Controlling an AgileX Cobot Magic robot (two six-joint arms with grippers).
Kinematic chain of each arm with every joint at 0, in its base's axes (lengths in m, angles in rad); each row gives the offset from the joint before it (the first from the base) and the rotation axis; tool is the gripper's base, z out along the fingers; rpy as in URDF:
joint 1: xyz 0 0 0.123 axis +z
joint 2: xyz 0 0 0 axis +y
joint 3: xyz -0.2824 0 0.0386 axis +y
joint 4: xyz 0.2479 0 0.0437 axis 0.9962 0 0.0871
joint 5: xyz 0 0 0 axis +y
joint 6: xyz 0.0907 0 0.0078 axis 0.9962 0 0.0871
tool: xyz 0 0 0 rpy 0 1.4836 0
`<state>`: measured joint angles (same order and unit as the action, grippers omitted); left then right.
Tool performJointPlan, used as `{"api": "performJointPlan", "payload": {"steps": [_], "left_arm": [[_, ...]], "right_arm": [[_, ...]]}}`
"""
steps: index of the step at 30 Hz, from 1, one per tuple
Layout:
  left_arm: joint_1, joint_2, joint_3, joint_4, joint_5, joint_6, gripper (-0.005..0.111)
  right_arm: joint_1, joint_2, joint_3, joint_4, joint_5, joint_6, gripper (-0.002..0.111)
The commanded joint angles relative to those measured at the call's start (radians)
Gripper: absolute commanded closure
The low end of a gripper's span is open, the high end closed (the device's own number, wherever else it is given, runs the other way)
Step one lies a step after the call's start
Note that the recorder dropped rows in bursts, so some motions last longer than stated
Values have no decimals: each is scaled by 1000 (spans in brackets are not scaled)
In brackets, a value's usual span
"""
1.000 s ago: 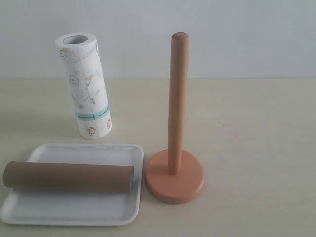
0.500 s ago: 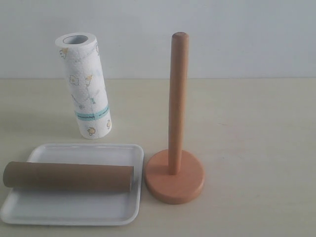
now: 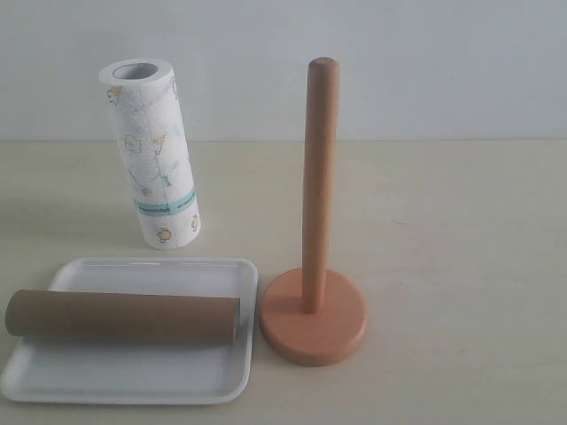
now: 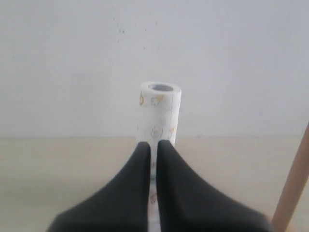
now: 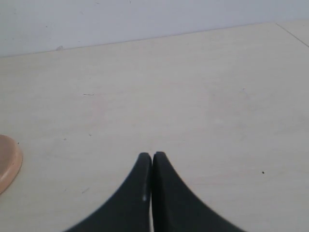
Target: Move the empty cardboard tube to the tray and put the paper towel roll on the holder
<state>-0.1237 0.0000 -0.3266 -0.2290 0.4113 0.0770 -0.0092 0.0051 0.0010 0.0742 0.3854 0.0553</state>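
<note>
The brown empty cardboard tube (image 3: pixel 122 317) lies crosswise in the white tray (image 3: pixel 133 381), its left end over the rim. The paper towel roll (image 3: pixel 152 155) stands upright behind the tray, leaning slightly. To the tray's right stands the wooden holder (image 3: pixel 315 266), its pole bare. Neither arm shows in the exterior view. In the left wrist view my left gripper (image 4: pixel 154 144) is shut and empty, with the paper towel roll (image 4: pixel 161 108) some way beyond it and the holder's pole (image 4: pixel 293 188) at the frame edge. My right gripper (image 5: pixel 152 155) is shut and empty over bare table.
The holder's base (image 5: pixel 7 163) peeks in at the edge of the right wrist view. A pale wall (image 3: pixel 425 62) runs behind the light wooden table (image 3: pixel 461 248).
</note>
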Motion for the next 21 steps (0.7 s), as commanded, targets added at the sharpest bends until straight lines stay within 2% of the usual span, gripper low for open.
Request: {"api": "performJointPlan", "payload": {"steps": [1, 8, 12, 16, 19, 21], "left_arm": [[2, 0, -6, -23, -157, -9, 103], [2, 0, -21, -78, -533, -9, 103], [2, 113, -127, -67, -433, -9, 103], [2, 342, -231, -74, -306, -9, 103], [2, 510, -275, -72, -277, 13, 103], [2, 600, -283, -71, -307, 74, 103]], "right_arm": [[-5, -5, -1, -4, -1, -5, 108], [-5, -5, -1, -4, -1, -5, 108], [-5, -5, -1, -4, -1, -5, 108], [-5, -5, -1, -4, -1, -5, 108], [-5, -5, -1, -4, -1, -5, 108], [-5, -5, -1, -4, -1, -5, 108]]}}
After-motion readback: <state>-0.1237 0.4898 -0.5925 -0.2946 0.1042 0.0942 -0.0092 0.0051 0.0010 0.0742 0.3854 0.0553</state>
